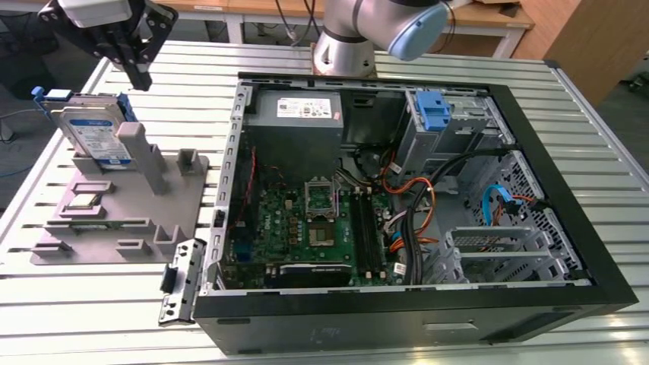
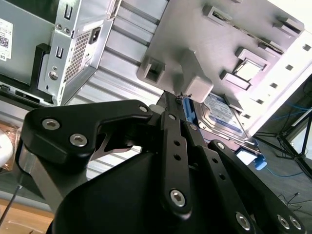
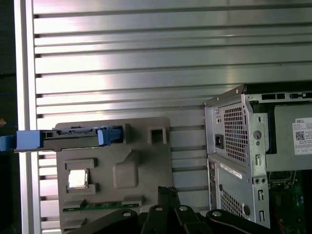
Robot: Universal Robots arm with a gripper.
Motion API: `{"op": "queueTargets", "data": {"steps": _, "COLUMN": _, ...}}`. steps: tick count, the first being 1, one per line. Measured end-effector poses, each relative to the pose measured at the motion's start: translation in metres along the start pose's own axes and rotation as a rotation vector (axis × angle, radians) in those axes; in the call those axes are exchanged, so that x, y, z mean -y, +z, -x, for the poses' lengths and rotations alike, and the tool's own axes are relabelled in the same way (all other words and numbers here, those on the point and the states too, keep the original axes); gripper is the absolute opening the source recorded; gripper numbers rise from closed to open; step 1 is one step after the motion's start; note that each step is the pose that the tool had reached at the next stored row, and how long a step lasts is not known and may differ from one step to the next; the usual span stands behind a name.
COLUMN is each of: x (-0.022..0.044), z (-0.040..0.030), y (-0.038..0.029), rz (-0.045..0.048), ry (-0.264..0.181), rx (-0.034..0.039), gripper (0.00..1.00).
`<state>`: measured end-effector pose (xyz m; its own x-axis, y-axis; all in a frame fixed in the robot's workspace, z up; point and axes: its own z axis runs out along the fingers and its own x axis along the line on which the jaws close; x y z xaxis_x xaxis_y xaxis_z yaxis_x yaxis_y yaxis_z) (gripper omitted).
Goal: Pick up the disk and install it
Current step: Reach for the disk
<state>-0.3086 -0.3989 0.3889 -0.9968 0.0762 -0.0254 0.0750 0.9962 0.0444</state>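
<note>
Exterior view, nearest first: a slatted metal table (image 1: 102, 327) carries an open black computer case (image 1: 355, 327) lying on its side. Inside it are a green motherboard (image 1: 304, 228), bundled cables (image 1: 426, 198) and, toward the exterior view's right, a bare metal drive cage (image 1: 507, 251). Further back in the case sit a grey power supply (image 1: 299, 114) with a white sticker and an upright blue latch (image 1: 434, 110). On the exterior view's left, outside the case, a grey fixture (image 1: 112, 205) holds small parts in pockets. At the far end of the fixture the disk (image 1: 93, 133) stands on edge, silver with blue rails and a white-and-blue label. Just beyond and above the disk hangs the gripper (image 1: 140, 76), its two black fingers pressed together on nothing and clear of the disk. The arm's base (image 1: 345, 46) stands at the table's far edge. In the first wrist view the disk (image 3: 73, 136) appears edge-on in the fixture, with the gripper (image 3: 168, 191) apart from it. As for progress, nothing seems done: the disk has not been lifted, and both the pick-up and the fitting remain. The disk's label and the power supply's sticker carry fine print and code marks.
</note>
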Motion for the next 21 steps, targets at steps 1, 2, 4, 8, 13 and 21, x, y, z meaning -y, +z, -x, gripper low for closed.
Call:
{"op": "queueTargets", "data": {"steps": 1, "x": 0.0001, "z": -0.0012, "y": -0.0001, "rz": -0.0001, "ry": 0.0, "rx": -0.0001, "gripper": 0.1}}
{"op": "queueTargets", "data": {"steps": 2, "x": 0.0002, "z": -0.0024, "y": -0.0001, "rz": 0.0, "ry": 0.0, "rx": -0.0001, "gripper": 0.1}}
{"op": "queueTargets", "data": {"steps": 4, "x": 0.0004, "z": -0.005, "y": -0.0001, "rz": 0.0, "ry": 0.0, "rx": 0.0, "gripper": 0.1}}
{"op": "queueTargets", "data": {"steps": 8, "x": 0.0007, "z": -0.01, "y": -0.0003, "rz": -0.0001, "ry": 0.0, "rx": -0.0001, "gripper": 0.1}}
{"op": "queueTargets", "data": {"steps": 13, "x": 0.0011, "z": -0.015, "y": -0.0004, "rz": 0.0, "ry": 0.0, "rx": 0.0, "gripper": 0.1}}
{"op": "queueTargets", "data": {"steps": 21, "x": 0.0013, "z": -0.0176, "y": -0.0005, "rz": -0.0001, "ry": 0.0, "rx": 0.0, "gripper": 0.1}}
